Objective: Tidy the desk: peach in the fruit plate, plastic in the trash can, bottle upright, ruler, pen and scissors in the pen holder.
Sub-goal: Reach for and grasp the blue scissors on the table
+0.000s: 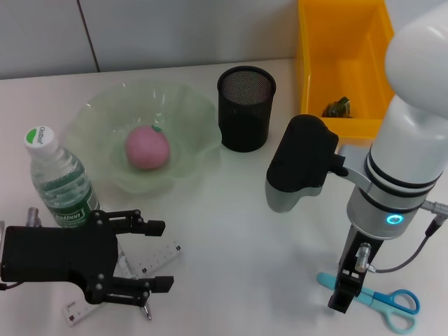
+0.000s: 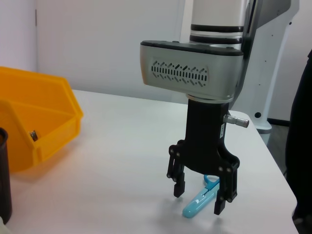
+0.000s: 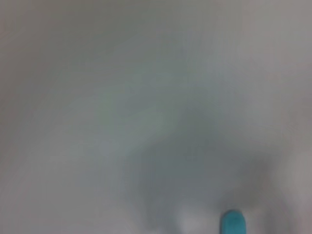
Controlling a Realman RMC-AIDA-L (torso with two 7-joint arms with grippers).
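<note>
The blue scissors (image 1: pixel 388 301) lie flat on the desk (image 1: pixel 231 224) at the front right. My right gripper (image 1: pixel 341 302) is down at their blade end. In the left wrist view it (image 2: pixel 200 200) is open, with a finger on each side of the light blue blade cover (image 2: pixel 192 207). My left gripper (image 1: pixel 157 255) is open at the front left, over the white ruler (image 1: pixel 159 257). A slim pen tip (image 1: pixel 145 310) pokes out under it. The bottle (image 1: pixel 59 182) stands upright. The peach (image 1: pixel 147 148) lies in the fruit plate (image 1: pixel 196 119). The pen holder (image 1: pixel 246 108) stands behind.
The orange-yellow trash can (image 1: pixel 350 42) stands at the back right with a crumpled greenish piece (image 1: pixel 337 107) inside; it also shows in the left wrist view (image 2: pixel 44 122). The right wrist view shows only blurred desk and a blue tip (image 3: pixel 232 223).
</note>
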